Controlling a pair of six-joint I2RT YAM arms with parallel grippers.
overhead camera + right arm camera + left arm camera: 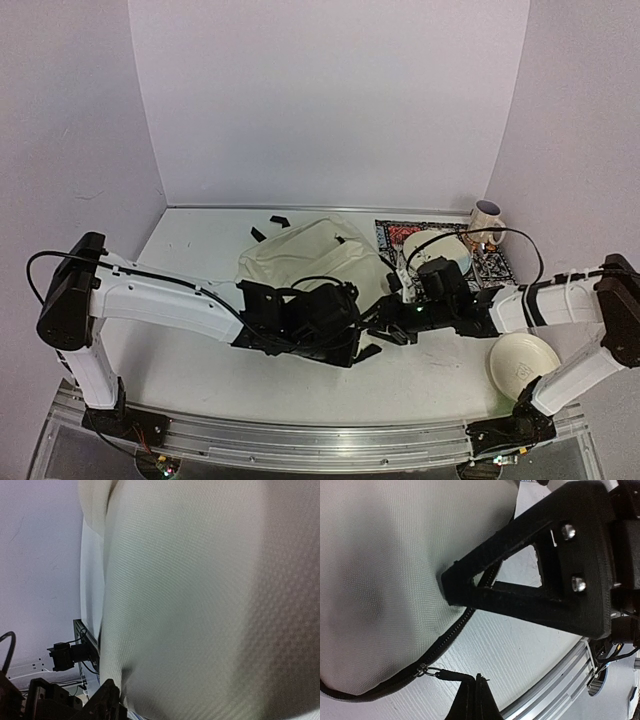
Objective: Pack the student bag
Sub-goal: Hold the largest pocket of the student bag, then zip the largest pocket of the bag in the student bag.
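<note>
The student bag [300, 255] is a cream fabric backpack lying flat mid-table. My left gripper [350, 338] is at its near right corner. In the left wrist view my left gripper [479, 681] is shut on the black zipper pull [449, 675], which hangs from the slider [422, 669] on the black zipper [447, 640]. My right gripper [378, 325] reaches in from the right. Its black finger [470, 580] presses into the bag's edge. In the right wrist view the bag [200, 595] fills the frame and the fabric puckers at my fingertip [107, 700].
A patterned mat [495, 262] lies at the back right with a white bowl [437, 245] on it and a mug [487, 220] behind it. A cream plate [525, 362] sits at the near right. The metal table rail [560, 680] runs close by.
</note>
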